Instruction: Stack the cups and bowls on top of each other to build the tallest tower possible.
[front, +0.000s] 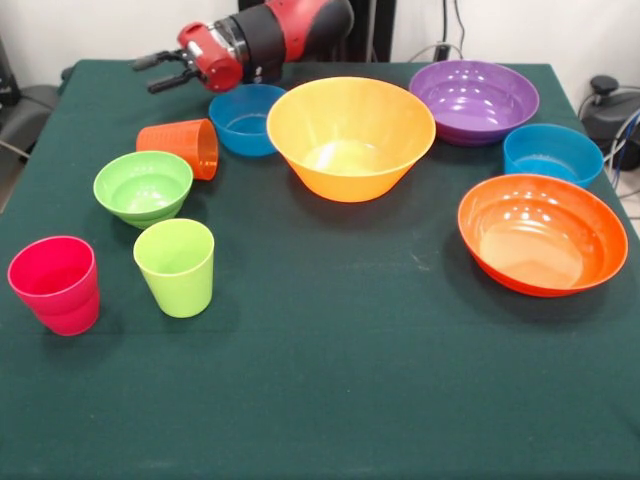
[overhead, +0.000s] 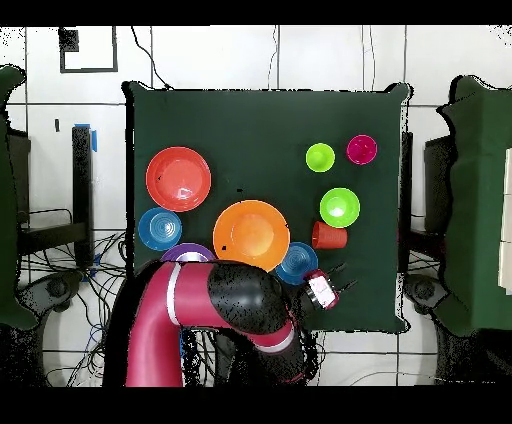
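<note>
Nothing stacked yet | fingers spread apart, empty, pointing sideways | orange cup on its side just below them, long axis along the surface, mouth toward yellow-orange bowl

The surface is wearing a matt dark green cloth, faintly wrinkled. The yellow-orange bowl, purple bowl and red-orange bowl are showing glossy plastic, catching bright highlights. The lime green cup and pinkish red cup are looking smooth and duller. The arm's red shell is gleaming like hard plastic.
</note>
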